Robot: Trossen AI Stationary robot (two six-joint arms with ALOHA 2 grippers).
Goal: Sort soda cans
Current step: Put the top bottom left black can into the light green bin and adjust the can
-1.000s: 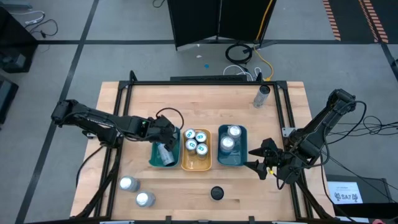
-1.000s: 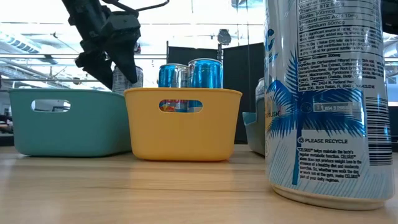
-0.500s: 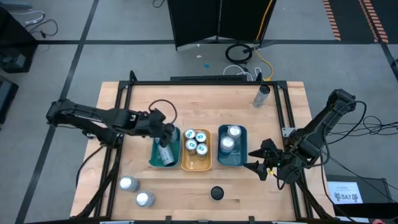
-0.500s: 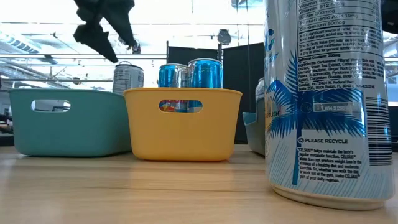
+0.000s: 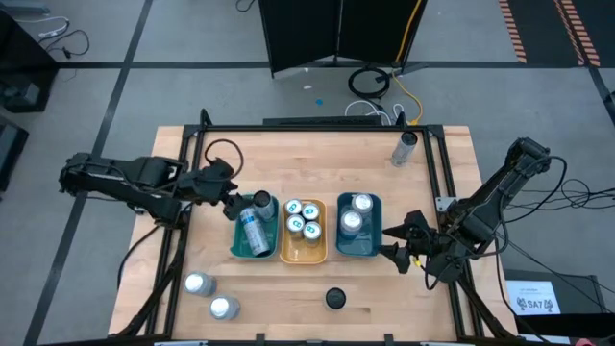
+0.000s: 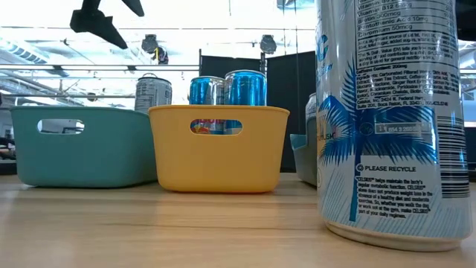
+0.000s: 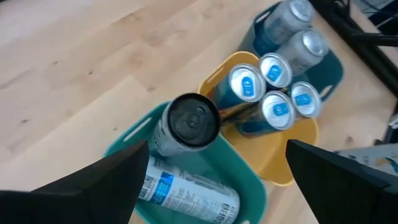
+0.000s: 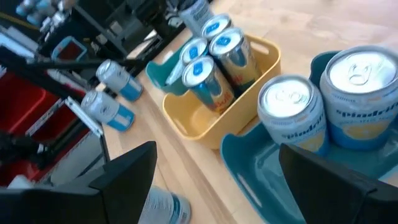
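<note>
Left tool [image 7: 214, 180] spread wide, nothing between its fingers [image 7: 93, 186], hanging above the teal tray [image 7: 245, 196]. Directly ahead of it in that tray: a black-topped can [image 7: 189, 121] standing upright, and a second can with a blue-and-white label [image 7: 189, 196] lying on its side just beside it, closer to the tool. Beyond sits the yellow tray [image 7: 283, 171] with four blue-tabbed cans [image 7: 275, 93] upright, then the blue tray [image 7: 329, 68] holding two silver-topped cans [image 7: 298, 28]. Light wood counter [image 7: 81, 68] underneath.
</note>
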